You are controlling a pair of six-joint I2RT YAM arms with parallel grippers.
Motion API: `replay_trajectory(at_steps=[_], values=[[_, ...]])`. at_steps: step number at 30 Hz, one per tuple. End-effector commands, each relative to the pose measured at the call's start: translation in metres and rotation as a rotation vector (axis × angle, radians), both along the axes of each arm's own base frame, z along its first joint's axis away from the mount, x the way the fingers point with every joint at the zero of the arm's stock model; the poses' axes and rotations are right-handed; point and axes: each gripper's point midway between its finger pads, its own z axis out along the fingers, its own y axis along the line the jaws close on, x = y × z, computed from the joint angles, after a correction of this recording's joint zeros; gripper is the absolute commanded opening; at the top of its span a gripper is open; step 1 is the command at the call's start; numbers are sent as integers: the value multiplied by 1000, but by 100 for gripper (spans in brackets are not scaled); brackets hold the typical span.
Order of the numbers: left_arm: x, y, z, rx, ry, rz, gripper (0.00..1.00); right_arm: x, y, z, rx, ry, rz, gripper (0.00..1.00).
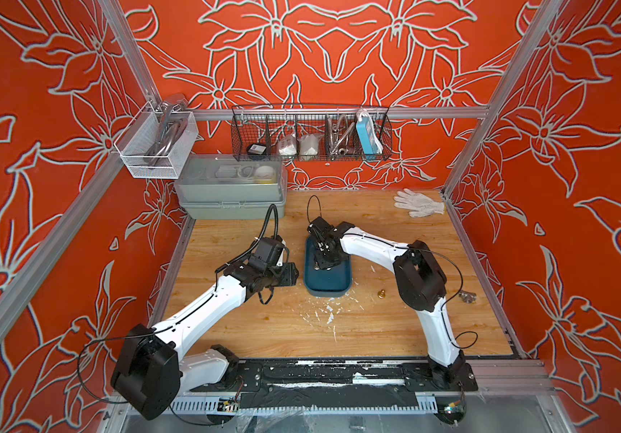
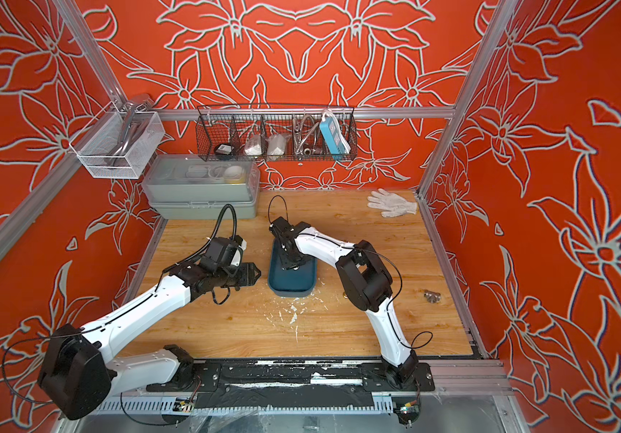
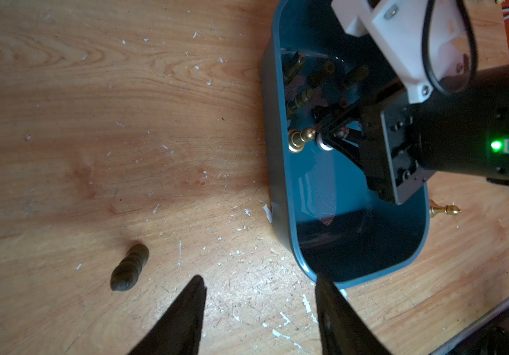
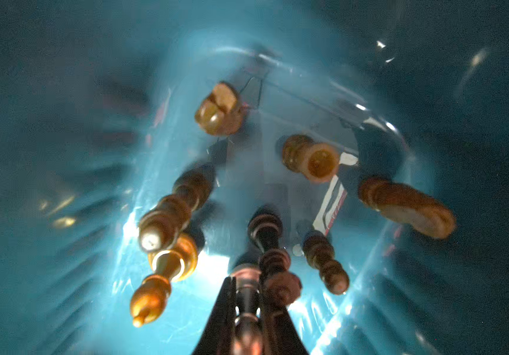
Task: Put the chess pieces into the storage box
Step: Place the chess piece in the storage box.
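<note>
Clamps a silver piece [image 4: 246,276] in the right hand [image 4: 248,302], fingers together on it, tips low inside the box [image 1: 327,294]. Shows the same grip from the left wrist: right hand [image 3: 328,138] reaching down into the box [image 3: 273,184], silver piece [image 3: 323,143] right at its tips. Finds a gold piece [image 3: 300,140] on the box floor just beside those tips, so close to the silver piece that contact cannot be told. Makes out several more pieces [image 4: 311,159] standing upright on the box floor ahead of the right hand, some dark, some amber in the blue light, true colours hard to tell. Holds the left hand [image 3: 259,281] with fingers apart and nothing between them, over the bench [image 3: 124,123], just beside the box wall. Sees a dark piece [image 3: 130,267] standing on the bench off to one side of the left hand, clear of its fingers. Sees a second gold piece [image 1: 380,294] on the bench outside the box, across it from the left hand and near the right arm's elbow. Places both in both top views: right hand [image 1: 322,262] over the far half of the box, left hand [image 1: 294,273] level with its middle, just outside the wall.
</note>
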Motion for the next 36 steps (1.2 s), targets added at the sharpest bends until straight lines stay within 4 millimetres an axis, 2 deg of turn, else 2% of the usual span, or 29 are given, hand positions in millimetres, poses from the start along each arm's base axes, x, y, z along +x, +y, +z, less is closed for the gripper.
replay_trajectory(at_steps=[1,15,20,31,36], values=[[-2,1,2,-9,-13,-1,57,5,-3,-6,-19,-5,-17,14],[-1,0,3,-17,-11,-2,57,4,-1,-8,-10,5,-14,18],[-2,0,2,-15,-7,1,58,3,-1,-5,-3,5,-15,24],[3,-3,13,-32,-24,0,58,1,0,25,37,-32,-11,40],[8,-4,23,-41,-47,9,59,-1,-3,49,65,-64,-5,44]])
